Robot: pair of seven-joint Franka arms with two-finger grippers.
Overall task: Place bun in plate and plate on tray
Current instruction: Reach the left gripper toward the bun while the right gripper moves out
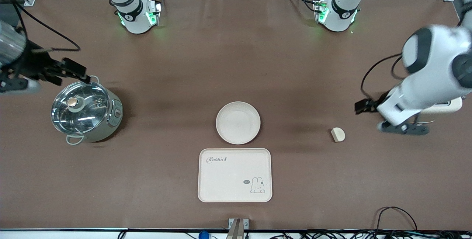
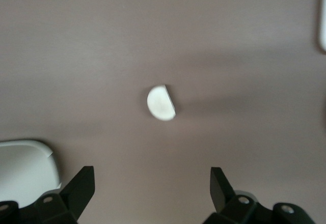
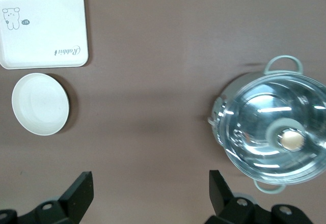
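Note:
The bun (image 1: 337, 134) lies on the brown table toward the left arm's end, apart from the plate. It also shows in the left wrist view (image 2: 161, 103), flat cut end to one side. The round plate (image 1: 238, 123) is empty and sits just farther from the front camera than the Rabbit tray (image 1: 235, 175), which is also empty. My left gripper (image 1: 403, 128) is open and empty over the table beside the bun (image 2: 151, 175). My right gripper (image 1: 73, 71) is open and empty beside the pot (image 3: 151, 178). The right wrist view shows the plate (image 3: 39, 103) and tray (image 3: 43, 28).
A steel pot with a glass lid (image 1: 86, 113) stands toward the right arm's end and also shows in the right wrist view (image 3: 275, 137). A cream-white rounded object (image 1: 448, 105) sits by the left arm, partly hidden (image 2: 25, 165). Cables run along the table's front edge.

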